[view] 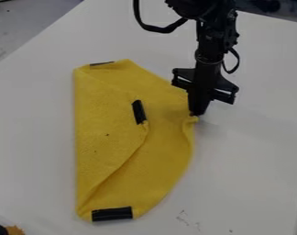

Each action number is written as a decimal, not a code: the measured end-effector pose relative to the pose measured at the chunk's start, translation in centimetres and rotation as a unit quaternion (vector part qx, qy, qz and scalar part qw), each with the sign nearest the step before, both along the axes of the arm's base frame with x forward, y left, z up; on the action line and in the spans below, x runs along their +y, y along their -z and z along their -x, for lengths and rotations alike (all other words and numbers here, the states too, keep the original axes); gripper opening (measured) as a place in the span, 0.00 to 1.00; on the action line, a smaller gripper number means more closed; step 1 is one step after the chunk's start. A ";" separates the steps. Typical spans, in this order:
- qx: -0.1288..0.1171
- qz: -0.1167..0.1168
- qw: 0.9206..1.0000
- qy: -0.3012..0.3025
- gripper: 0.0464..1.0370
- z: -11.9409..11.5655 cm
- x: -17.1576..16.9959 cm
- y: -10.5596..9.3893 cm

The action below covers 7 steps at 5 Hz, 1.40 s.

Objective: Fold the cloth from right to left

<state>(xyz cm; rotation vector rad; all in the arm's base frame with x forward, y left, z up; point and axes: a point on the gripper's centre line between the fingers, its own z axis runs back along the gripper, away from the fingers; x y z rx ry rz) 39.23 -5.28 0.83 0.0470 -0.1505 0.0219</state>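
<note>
1. Black gripper (199, 110), fingers nearly together, appears to pinch the yellow cloth (114, 133) at its puckered right rim, likely for pulling leftward.
2. The cloth lies on the white table (249, 160), its left flap folded inward.
3. Its long axis runs from the table's far edge toward the viewer; its bulging side faces the right edge.

Black jointed arm (213, 42), looping black cables (163, 30), wing-like black brackets (224, 90) low down.

1 camera looks down at a slant on the white table (255, 151), facing the black arm (209, 41) at the top edge. It stands near: the table spans most of the view.
</note>
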 end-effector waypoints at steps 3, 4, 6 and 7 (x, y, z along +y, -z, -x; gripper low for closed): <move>-0.052 -0.008 0.991 -0.126 0.02 4.8 5.7 -4.7; -0.054 0.017 0.988 -0.141 0.02 6.4 6.9 -2.7; -0.061 0.030 0.987 -0.145 0.02 7.7 8.3 -1.0; -0.050 0.017 0.988 -0.144 0.05 8.1 8.7 -1.0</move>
